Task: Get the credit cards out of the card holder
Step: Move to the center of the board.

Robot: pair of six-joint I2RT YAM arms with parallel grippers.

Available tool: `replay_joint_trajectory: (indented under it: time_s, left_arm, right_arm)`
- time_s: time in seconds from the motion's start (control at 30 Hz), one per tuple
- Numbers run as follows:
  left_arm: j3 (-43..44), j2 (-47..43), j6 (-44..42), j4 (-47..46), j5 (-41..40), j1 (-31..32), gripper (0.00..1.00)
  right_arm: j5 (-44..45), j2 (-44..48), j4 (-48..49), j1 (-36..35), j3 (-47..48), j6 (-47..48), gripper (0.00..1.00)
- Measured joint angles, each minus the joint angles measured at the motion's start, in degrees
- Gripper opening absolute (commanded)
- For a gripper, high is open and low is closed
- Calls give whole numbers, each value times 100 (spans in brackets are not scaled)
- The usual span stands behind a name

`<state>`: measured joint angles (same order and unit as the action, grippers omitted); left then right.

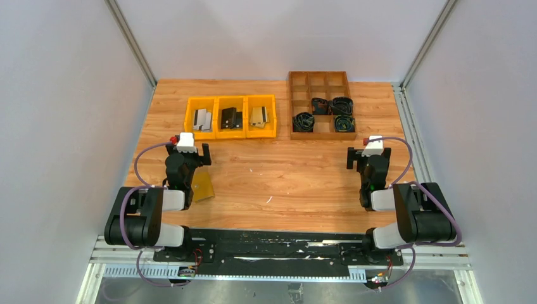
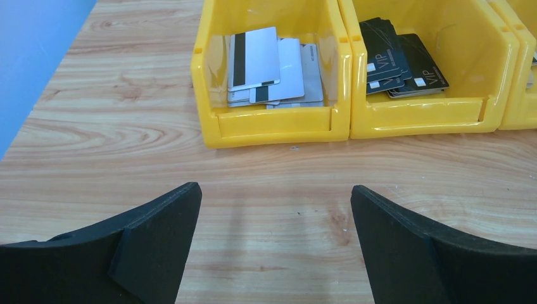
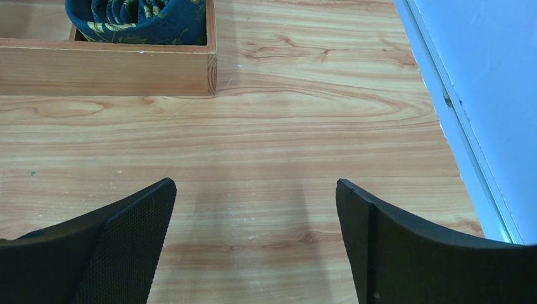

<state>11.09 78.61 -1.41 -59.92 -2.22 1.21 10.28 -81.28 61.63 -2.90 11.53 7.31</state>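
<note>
— Where's the card holder (image 1: 205, 187)?
— On the desk (image 1: 285, 183), on the near side of the row of yellow bins (image 1: 231, 134) and well apart from them, tucked against the left arm and partly under it. Credit cards (image 2: 263, 63) lie in the bins; whether any sit in the holder I can't tell.
— And the end effectors?
— Both released, fingers spread wide, nothing in them. The left end effector (image 1: 188, 152) hangs between the bins and the holder, facing the bins, so the holder lies behind it. The right end effector (image 1: 368, 158) is far off to the bins' right.
— So the left arm is nearer?
— I'd say so, though it would need to draw back. The holder's long side seems to run away from the bins, slightly slanted. The desk is pale wood grain, with plain walls on three sides
</note>
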Motion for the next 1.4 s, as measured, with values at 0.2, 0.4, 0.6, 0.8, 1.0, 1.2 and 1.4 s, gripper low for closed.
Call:
replay_joint_trajectory:
  time_s: [0.2,0.4,0.6,0.8,1.0,1.2,1.4]
  left_arm:
    - [0,0,11,0,-4,0,100]
    - [0,0,11,0,2,0,100]
    - [68,-70,15,243,-11,0,100]
    - [1707,-584,-55,2535,-127,-15,100]
    - [2938,-977,-94,4092,48,-350,100]
    - [4006,-739,90,5619,433,-863,100]
    - [4065,-800,52,6402,586,-1045,100]
  right_arm:
    - [0,0,2,0,0,0,100]
    - [-2,0,2,0,0,0,100]
    - [492,385,-960,-243,306,-15,100]
    - [573,1113,-3104,-522,2212,-442,100]
    - [-63,999,-4142,-522,3152,-1827,100]
    - [-1292,2,-4778,-772,4181,-2124,95]
    - [-1211,-1200,-5418,-1773,5670,-2109,77]
